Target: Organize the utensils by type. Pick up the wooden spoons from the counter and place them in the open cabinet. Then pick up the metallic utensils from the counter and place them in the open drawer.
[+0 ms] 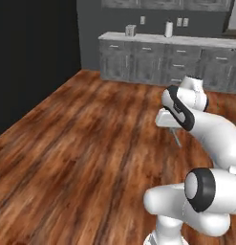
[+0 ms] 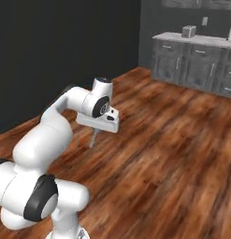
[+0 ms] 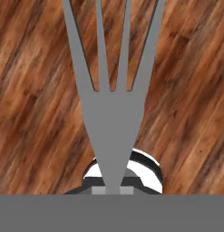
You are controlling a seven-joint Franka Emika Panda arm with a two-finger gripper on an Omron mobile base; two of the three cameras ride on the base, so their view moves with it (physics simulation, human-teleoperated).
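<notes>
hand [image 2: 94,138]: clamped shut on the fork's handle, carried low over the wood floor [image 1: 81,143], pointing down.
fork [image 3: 111,90]: grey, tines spreading up towards the hand camera; seen from the base as a thin grey sliver hanging under the hand.
bench [image 1: 162,39]: a white-topped run with dark fronts stands well apart at the far wall; small items on it too blurred to name.
progress: judged mid-way through the metallic step, fork in transit to the drawer; placing it is not yet done.
unknowns: spoons, orange-handled utensil, drawer status cannot be told from here.
</notes>
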